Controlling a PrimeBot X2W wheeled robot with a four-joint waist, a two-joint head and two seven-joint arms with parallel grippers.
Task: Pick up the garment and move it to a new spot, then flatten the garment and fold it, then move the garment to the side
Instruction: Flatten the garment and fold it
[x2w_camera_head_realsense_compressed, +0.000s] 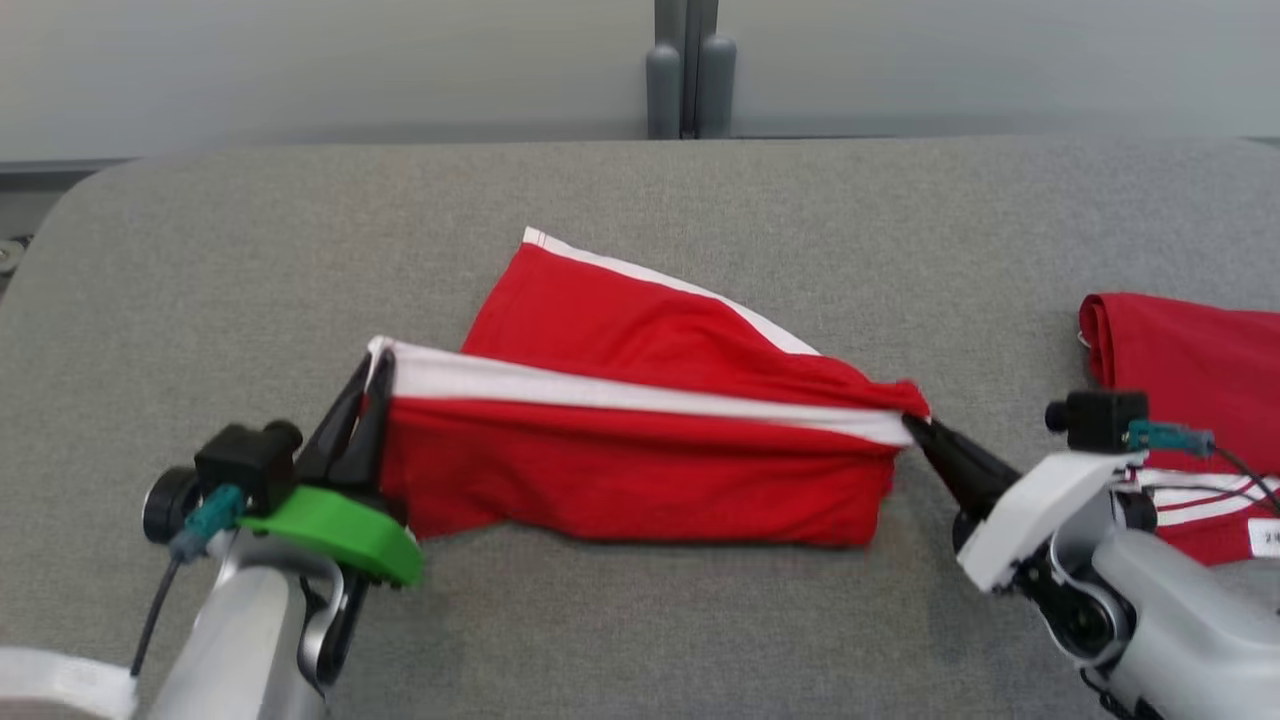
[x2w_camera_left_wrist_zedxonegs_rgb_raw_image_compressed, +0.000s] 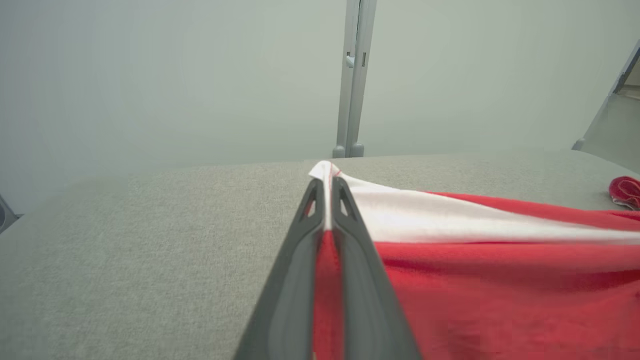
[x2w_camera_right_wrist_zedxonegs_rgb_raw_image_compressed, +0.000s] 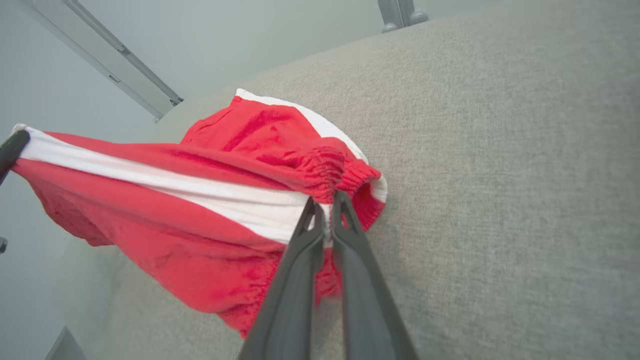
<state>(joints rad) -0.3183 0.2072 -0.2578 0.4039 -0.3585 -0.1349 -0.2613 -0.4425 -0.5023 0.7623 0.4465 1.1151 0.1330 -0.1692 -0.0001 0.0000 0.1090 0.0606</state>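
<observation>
Head view: the garment (x2w_camera_head_realsense_compressed: 640, 450) is stretched between the grippers, its far leg resting on the table (x2w_camera_head_realsense_compressed: 200, 280). The left gripper (x2w_camera_head_realsense_compressed: 372, 385) is clamped on the striped left corner, the right gripper (x2w_camera_head_realsense_compressed: 915, 420) on the waistband. A second red cloth (x2w_camera_head_realsense_compressed: 1190, 350), far right, is cut off; its label is illegible.
Left wrist view: the closed fingers (x2w_camera_left_wrist_zedxonegs_rgb_raw_image_compressed: 350, 240) pinch the white corner.
Right wrist view: the closed fingers pinch the gathered elastic.
</observation>
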